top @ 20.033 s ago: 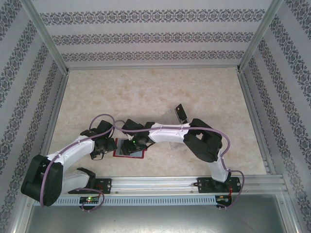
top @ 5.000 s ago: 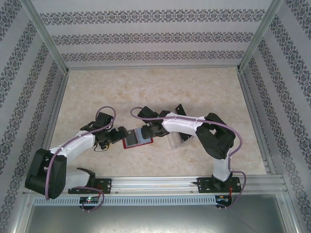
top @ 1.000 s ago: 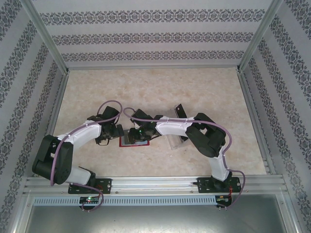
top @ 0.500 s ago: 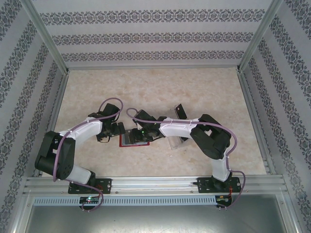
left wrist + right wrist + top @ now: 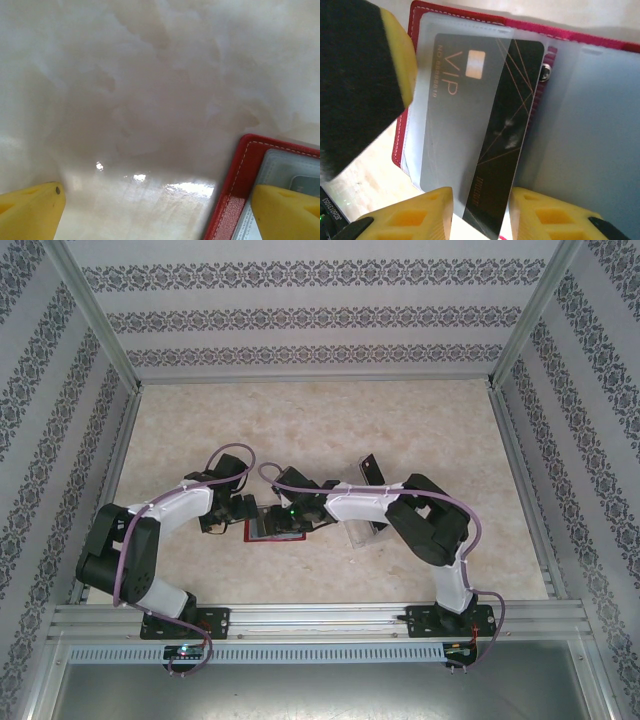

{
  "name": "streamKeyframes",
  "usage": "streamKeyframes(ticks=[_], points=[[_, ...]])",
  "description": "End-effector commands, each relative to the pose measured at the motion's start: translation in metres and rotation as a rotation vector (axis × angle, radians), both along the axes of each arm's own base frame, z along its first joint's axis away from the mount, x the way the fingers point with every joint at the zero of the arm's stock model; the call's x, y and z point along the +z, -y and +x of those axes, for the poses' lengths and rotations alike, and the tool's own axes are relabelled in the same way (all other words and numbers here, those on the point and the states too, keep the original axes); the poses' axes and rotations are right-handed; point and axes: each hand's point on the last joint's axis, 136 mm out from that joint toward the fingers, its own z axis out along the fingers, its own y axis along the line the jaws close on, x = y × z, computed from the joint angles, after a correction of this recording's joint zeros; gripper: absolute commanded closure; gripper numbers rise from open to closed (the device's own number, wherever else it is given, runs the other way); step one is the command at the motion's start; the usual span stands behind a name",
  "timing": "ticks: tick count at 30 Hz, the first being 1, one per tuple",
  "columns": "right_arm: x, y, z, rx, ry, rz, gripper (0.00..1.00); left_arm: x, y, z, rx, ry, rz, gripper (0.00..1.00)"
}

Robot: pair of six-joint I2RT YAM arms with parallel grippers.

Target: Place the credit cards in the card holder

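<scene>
A robotics lab test cell is indicated: the marble-look table [image 5: 320, 420] is boxed in by aluminium frame posts [image 5: 95, 315]. Walls papered in striped floral bands [image 5: 320, 315] (more stage set than room) are set at its far and side edges. A left arm [image 5: 170, 508] and a right arm [image 5: 360, 505] are bolted to a slotted rail [image 5: 320, 618] along its near edge.

Both arms reach out low over the table [image 5: 300, 430] and bend inward, so their hands nearly meet near its middle. The left arm [image 5: 170, 508] stretches rightward from a folded elbow. The left hand [image 5: 240, 513] points almost straight down, its yellow fingers [image 5: 30, 210] spread wide. The right arm [image 5: 360, 505] lays its forearm leftward. The right hand [image 5: 284, 522] angles down, its fingers [image 5: 410, 215] partly apart.
</scene>
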Motion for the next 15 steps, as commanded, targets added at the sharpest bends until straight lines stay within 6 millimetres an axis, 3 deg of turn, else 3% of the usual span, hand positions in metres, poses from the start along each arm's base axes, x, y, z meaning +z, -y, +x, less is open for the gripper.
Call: streamKeyframes(ticks=[1,7,9,15], points=[[0.000,-0.012,0.000,0.015,-0.010,0.020,0.64,-0.002,-0.002,0.001,-0.011,-0.005,0.008,0.04],[0.000,-0.017,-0.005,0.046,-0.007,0.001,0.62,-0.006,-0.001,-0.002,-0.004,-0.006,-0.007,0.06],[-0.001,-0.012,-0.005,0.043,0.004,-0.023,0.56,-0.004,-0.001,-0.003,-0.005,-0.002,-0.007,0.06],[0.003,0.005,-0.001,0.023,0.049,-0.083,0.48,0.019,-0.011,0.004,0.029,0.069,0.021,0.02]])
